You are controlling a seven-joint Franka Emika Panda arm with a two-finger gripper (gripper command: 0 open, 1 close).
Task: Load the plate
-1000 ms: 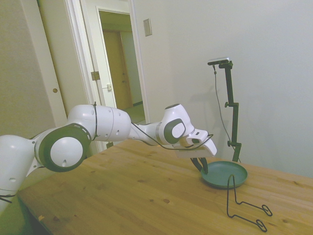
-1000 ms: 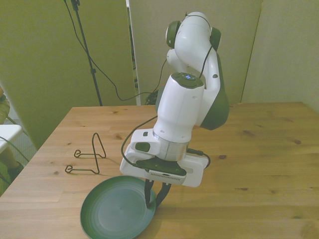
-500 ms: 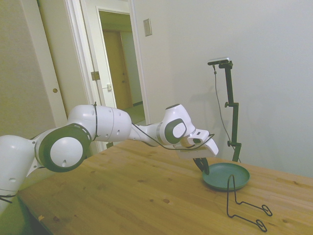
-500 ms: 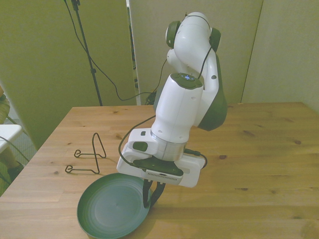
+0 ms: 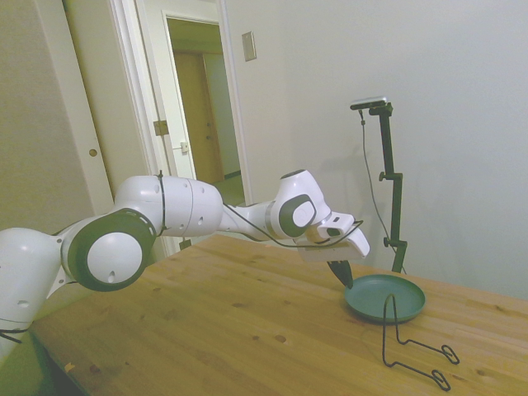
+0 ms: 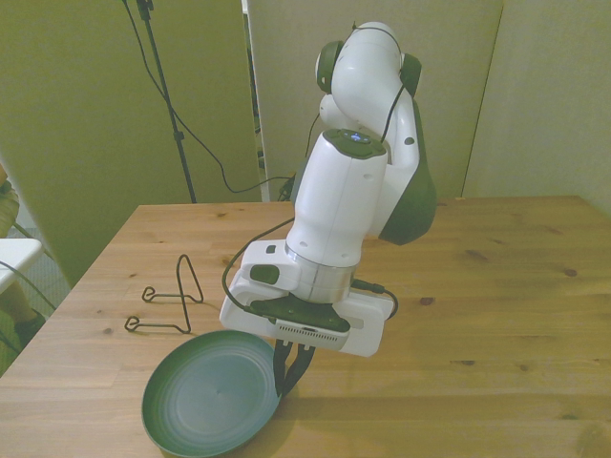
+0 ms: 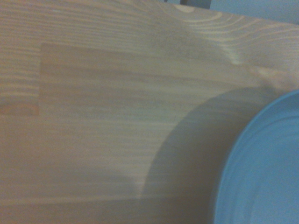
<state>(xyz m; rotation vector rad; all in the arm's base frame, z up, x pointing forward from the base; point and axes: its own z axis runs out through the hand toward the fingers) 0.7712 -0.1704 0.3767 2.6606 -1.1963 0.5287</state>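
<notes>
The teal-green plate (image 5: 388, 300) (image 6: 205, 403) hangs just above the wooden table, near its front edge, and slopes a little. My gripper (image 5: 346, 280) (image 6: 285, 380) points down and is shut on the plate's rim at the edge toward the front view's right. In the wrist view the plate (image 7: 268, 172) appears as a blurred blue arc, with its shadow on the wood beside it.
A thin black wire stand (image 5: 386, 337) (image 6: 194, 283) stands on the table just behind the plate, toward the front view's left. The wooden table (image 6: 496, 315) stretches away to the front view's right. An open doorway shows behind the arm in the side view.
The gripper has carried the plate a little toward the front view's left and slightly upward, closer to the wire stand. The stand has not moved.
</notes>
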